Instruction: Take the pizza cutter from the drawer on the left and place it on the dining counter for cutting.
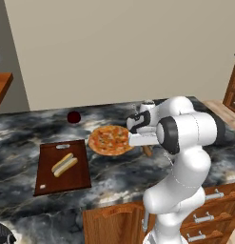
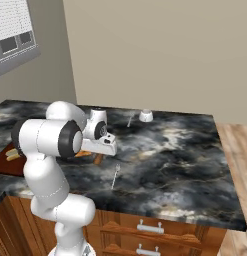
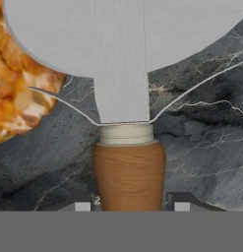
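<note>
The pizza cutter [image 3: 124, 74] has a big pale grey wheel and a short brown wooden handle [image 3: 129, 172]. It points away from the hand, low over the dark marbled dining counter [image 3: 206, 147], just right of the pizza [image 3: 17, 98]. My gripper [image 3: 132, 205] has the handle tight between its two dark fingertips. From the base, the gripper [image 1: 145, 146] reaches down at the pizza's right edge, and the brown handle [image 1: 147, 151] pokes out under it. The handle [image 2: 98, 159] also shows below the hand in the right base view. Reddish-brown cabinet fronts sit shut under the counter's near edge.
A wooden board [image 1: 63, 167] with a hot dog bun [image 1: 64, 164] lies left of the pizza [image 1: 109, 140]. A dark red round thing [image 1: 73, 116] sits behind them. A small white object [image 2: 146, 116] stands at the counter's far side. Shut drawers [image 2: 150, 228] with silver handles line the base.
</note>
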Motion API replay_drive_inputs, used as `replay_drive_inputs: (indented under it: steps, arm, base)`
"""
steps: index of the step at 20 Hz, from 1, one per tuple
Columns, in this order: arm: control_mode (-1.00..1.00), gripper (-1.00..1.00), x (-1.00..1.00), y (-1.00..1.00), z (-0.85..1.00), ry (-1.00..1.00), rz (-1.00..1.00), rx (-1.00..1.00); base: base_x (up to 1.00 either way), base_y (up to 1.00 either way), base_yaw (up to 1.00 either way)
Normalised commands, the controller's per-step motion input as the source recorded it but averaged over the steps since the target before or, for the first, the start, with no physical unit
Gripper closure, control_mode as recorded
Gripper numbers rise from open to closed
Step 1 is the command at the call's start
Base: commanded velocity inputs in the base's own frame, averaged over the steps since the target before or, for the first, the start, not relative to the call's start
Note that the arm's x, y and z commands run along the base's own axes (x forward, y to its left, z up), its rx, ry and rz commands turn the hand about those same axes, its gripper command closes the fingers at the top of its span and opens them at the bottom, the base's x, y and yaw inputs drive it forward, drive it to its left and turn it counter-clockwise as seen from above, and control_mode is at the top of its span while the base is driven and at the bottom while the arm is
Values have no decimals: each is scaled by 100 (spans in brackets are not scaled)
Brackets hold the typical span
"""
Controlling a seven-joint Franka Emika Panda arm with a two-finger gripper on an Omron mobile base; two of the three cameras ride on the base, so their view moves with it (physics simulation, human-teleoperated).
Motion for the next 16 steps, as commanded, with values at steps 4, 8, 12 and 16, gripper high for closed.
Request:
replay_drive_inputs:
  steps: [4,8,12,16]
  arm:
    - [-100,100,0,0,0,0,0,0]
    - [-100,100,0,0,0,0,0,0]
    - [-100,-100,0,0,0,0,0,0]
    - [-100,-100,0,0,0,0,0,0]
  base:
    - [0,0,0]
    - [0,0,0]
    - [0,0,0]
    - [0,0,0]
